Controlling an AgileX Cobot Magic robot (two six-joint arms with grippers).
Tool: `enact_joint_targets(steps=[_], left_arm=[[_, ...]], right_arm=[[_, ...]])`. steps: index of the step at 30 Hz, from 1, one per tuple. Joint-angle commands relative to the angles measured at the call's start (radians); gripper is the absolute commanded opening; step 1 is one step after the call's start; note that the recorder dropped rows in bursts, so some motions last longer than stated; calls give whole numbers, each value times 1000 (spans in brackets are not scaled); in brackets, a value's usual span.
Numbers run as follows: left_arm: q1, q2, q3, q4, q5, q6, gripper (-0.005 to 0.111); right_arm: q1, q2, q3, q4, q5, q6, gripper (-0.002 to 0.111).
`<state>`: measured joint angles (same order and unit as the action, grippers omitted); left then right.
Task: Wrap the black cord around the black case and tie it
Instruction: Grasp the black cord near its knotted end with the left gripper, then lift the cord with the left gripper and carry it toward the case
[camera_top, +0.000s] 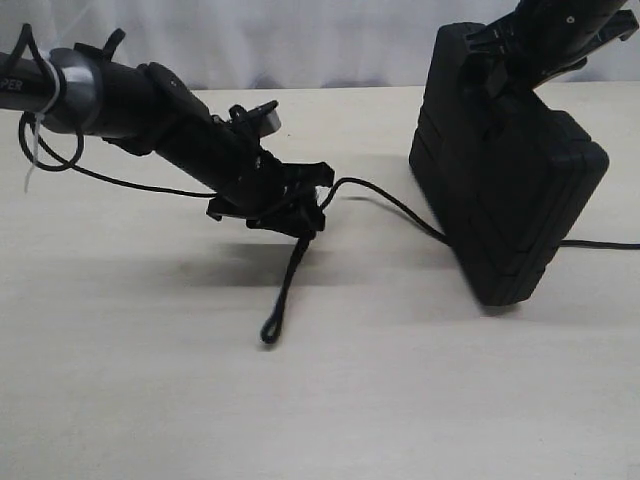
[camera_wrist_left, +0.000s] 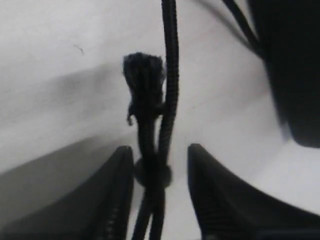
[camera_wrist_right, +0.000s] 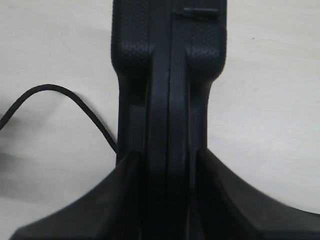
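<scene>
The black case stands on edge at the right, tilted, with my right gripper shut on its top rim. In the right wrist view the case's seam runs straight between that gripper's fingers. The black cord runs from the case's foot to my left gripper, then hangs as a doubled loop to the table. In the left wrist view the doubled cord and its frayed tip lie between the spread fingers of the gripper, with a gap on each side.
More cord trails off to the right behind the case. The left arm's thin cable and a white tie hang at the far left. The tan table ends at a white backdrop.
</scene>
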<state>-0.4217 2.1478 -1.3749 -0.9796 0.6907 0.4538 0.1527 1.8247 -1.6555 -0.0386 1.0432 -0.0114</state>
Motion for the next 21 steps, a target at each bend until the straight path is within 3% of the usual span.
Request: enact_joint_targets(steps=[1,5,10,16,21], left_arm=[[-13,-1,-5,-104,32,60,56],[-2,-4,-5,-104,63,261,56],[15,-34,-5,-46,67,721,56],[13,-144,-5,308,15,1269,56],[13,-152,2,472,92,1657,42]], right_arm=[[1,-5,-7,-2,4,-5,34],[1,-5,-7,-2,4,-5,34],[1,-5,-7,-2,4,-5,34],[1,-5,-7,-2,13,-5,34],[1,-5,-7,-2,16,-5,34]])
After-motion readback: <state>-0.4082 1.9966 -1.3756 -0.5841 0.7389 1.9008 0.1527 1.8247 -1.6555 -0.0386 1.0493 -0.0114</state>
